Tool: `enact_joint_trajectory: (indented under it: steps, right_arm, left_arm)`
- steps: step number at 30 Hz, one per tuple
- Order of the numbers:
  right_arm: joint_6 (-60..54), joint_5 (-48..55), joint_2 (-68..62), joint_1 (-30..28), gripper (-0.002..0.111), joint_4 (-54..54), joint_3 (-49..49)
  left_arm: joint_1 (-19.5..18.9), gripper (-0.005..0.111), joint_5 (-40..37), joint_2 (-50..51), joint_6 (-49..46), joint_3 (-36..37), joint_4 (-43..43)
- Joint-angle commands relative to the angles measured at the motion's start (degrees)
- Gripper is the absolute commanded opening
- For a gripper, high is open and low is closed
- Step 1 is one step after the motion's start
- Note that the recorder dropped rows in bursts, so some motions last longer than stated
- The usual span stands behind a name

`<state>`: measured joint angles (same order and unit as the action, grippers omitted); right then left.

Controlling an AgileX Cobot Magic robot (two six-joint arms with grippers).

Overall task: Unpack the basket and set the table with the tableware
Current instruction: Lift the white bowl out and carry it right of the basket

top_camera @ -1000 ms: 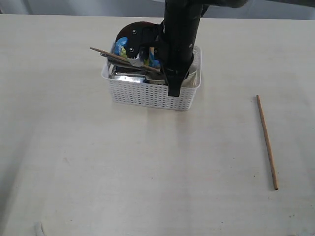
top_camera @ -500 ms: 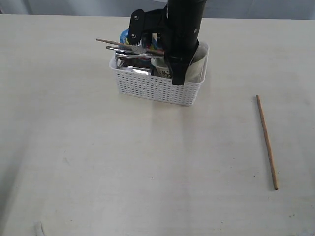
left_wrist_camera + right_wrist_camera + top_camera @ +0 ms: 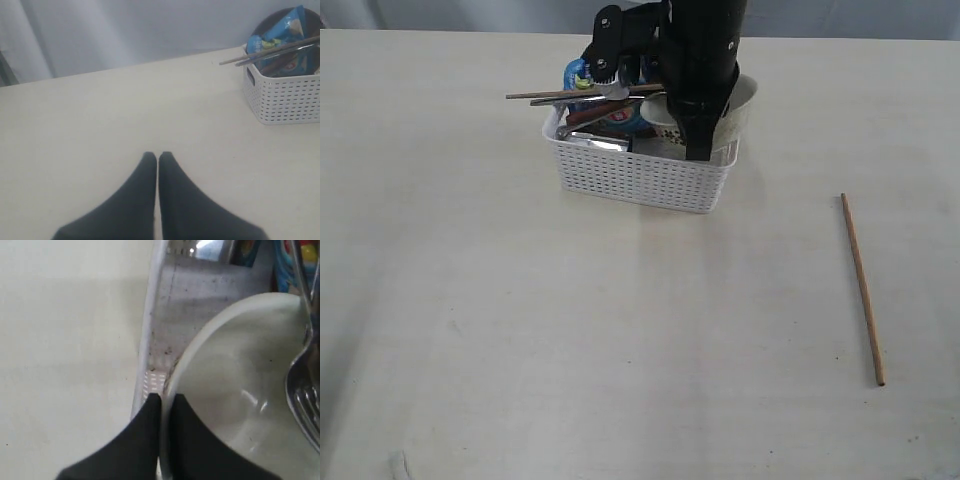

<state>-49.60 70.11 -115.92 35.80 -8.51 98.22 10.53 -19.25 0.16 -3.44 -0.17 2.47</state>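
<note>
Your right gripper [image 3: 162,399] clamped on bowl [image 3: 235,390] rim: one finger inside, one outside. Bowl tilted at right end of basket [image 3: 640,180], its rim above basket edge. Fork [image 3: 302,385] tines show over bowl's inside. Basket sits far-centre on table [image 3: 520,330]. Chopstick [image 3: 535,95] and other utensils jut out left past basket rim, blue bag [image 3: 576,72] behind them. Second chopstick [image 3: 861,288] lies alone on table, well right of basket. Your left gripper [image 3: 157,156] pressed closed, holding nothing, well above table, well apart from basket.

one basket [image 3: 640,182], one bowl [image 3: 235,390], one loose chopstick [image 3: 862,290]
</note>
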Motion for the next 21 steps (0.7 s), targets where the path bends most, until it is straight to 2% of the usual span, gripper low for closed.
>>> enact_joint_trajectory:
  steps: [1, 6, 16, 21]
  right_arm:
    - [4.03, -0.14, 2.86, -0.21, 0.0, -5.66, 0.37]
    - [5.58, -0.14, 4.52, -0.21, 0.0, -4.91, 0.25]
    - [11.91, -0.14, 4.3, -0.31, 0.0, -18.66, -7.97]
    - [14.9, -0.14, 4.3, -0.31, 0.0, -23.83, -8.7]
  left_arm:
    - [-0.37, 0.001, 0.38, -0.16, 0.26, 0.17, 0.25]
    - [-0.37, 0.001, 0.38, -0.16, 0.26, 0.17, 0.25]
    - [-0.37, 0.001, 0.38, -0.16, 0.26, 0.17, 0.25]
    - [-0.37, 0.001, 0.38, -0.16, 0.26, 0.17, 0.25]
